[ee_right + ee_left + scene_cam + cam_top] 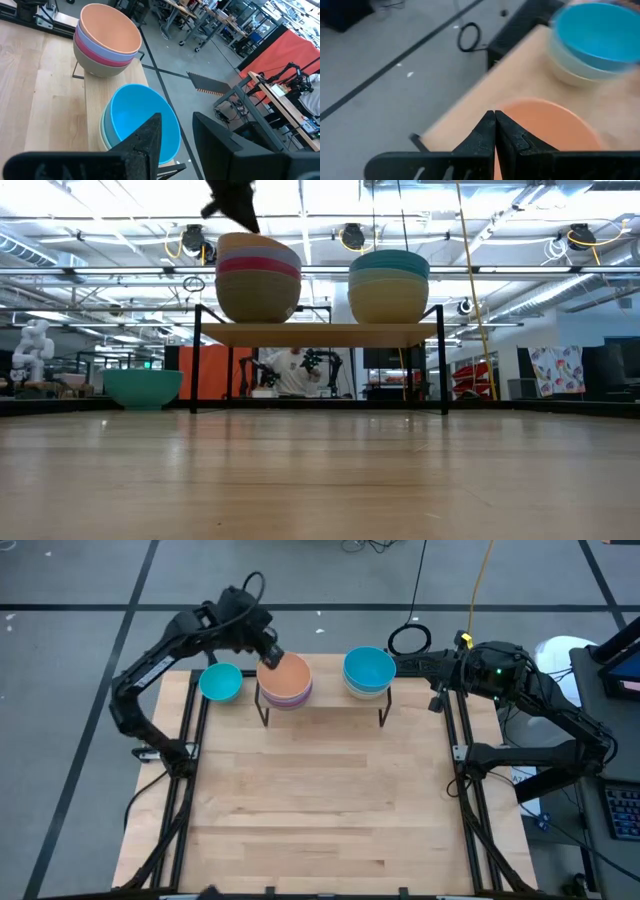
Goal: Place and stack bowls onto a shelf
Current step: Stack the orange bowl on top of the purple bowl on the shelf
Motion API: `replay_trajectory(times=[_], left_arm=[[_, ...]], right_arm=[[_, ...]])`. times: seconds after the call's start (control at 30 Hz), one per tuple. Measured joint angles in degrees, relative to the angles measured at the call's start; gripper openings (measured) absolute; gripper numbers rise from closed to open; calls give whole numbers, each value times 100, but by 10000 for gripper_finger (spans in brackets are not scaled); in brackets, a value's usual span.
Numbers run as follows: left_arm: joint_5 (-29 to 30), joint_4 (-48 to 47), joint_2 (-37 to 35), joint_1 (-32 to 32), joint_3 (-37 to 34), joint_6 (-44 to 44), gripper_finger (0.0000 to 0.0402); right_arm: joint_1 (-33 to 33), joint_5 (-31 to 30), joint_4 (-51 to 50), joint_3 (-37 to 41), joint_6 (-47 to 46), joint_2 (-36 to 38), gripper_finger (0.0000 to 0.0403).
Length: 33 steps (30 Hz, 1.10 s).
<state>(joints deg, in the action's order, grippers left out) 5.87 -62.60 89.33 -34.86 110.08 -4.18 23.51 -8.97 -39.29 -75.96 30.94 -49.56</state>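
The shelf [325,697] stands at the table's far edge with two stacks of bowls resting on its plank [320,333]. The left stack [258,277] has an orange bowl [287,674] on top, over lavender, magenta and olive-grey ones. The right stack [388,285] is topped by a cyan-blue bowl [368,669]. My left gripper [268,656] is shut and hovers just above the orange bowl's left rim [540,107], holding nothing. My right gripper [177,145] waits open, raised at the shelf's right end, with nothing between its fingers.
A blue-green bowl [220,682] sits on the table just left of the shelf [143,387]. The wide wooden tabletop [320,800] in front of the shelf is bare. A black cable coil [408,638] lies on the floor beyond the far edge.
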Motion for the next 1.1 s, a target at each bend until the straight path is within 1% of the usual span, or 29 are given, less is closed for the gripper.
replay_trajectory(times=[0.13, 0.3, 0.57, 0.7, 0.83, 1.1], left_arm=[[39, -486, -251, 551, 4, -175, 3], [64, -1001, -280, 1288, 4, -415, 3], [116, -1287, 50, 2188, 1, -794, 4], [231, -1394, 314, 2480, 2, -826, 2], [569, -1395, 578, 2702, 2, -838, 2], [671, -1475, 919, 2759, 2, -930, 2]], right_arm=[[0, 0, 0, 0, 0, 2, 102], [1, 0, 0, 0, 0, 2, 102], [2, 0, 0, 0, 4, 2, 102], [2, 0, 2, 0, 37, 2, 102], [1, 0, 2, 0, 85, 2, 102], [0, 2, 2, 0, 129, 4, 102]])
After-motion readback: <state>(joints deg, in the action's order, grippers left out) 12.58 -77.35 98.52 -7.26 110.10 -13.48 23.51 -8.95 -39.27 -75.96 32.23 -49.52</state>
